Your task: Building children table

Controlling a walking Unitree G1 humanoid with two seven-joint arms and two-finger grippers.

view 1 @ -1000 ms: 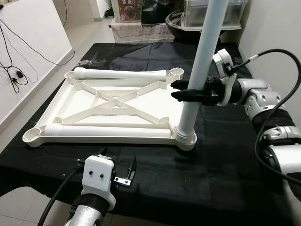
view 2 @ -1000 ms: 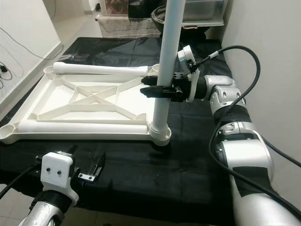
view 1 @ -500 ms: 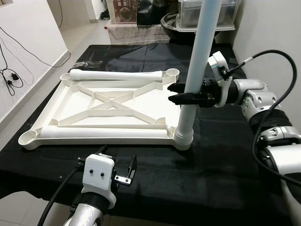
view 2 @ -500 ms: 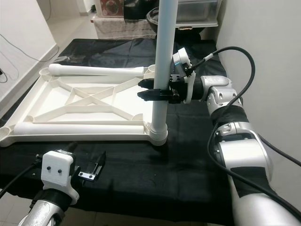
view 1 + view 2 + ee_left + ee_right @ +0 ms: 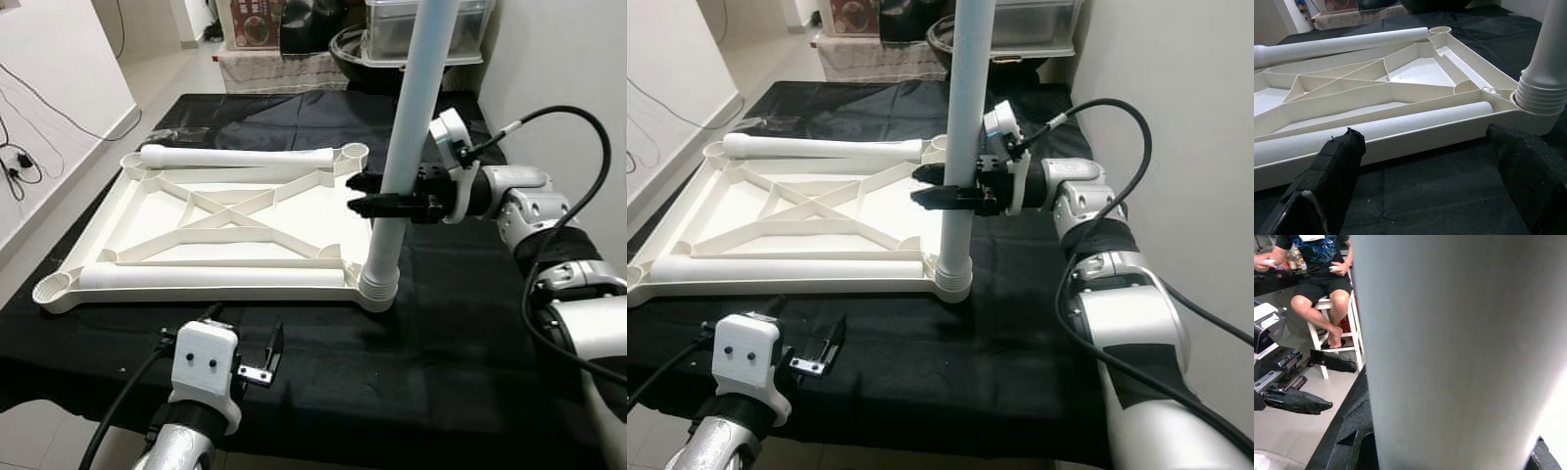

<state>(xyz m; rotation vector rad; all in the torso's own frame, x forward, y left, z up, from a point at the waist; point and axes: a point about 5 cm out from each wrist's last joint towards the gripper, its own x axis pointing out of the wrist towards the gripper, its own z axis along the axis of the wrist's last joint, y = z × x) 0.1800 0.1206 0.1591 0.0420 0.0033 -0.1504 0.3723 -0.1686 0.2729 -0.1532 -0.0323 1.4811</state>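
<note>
The right gripper pinches the upright leg standing in the tabletop corner. The left gripper rests spread. From the right wrist, a seated person is visible.

Three table legs, one tabletop, two claws.

A black cloth covers the table, with the upturned white tabletop lying on it

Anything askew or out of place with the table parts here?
The upright leg in the tabletop's near right corner socket leans slightly, with the right gripper clamped on it. Two other legs lie loose on the upturned tabletop.
</note>
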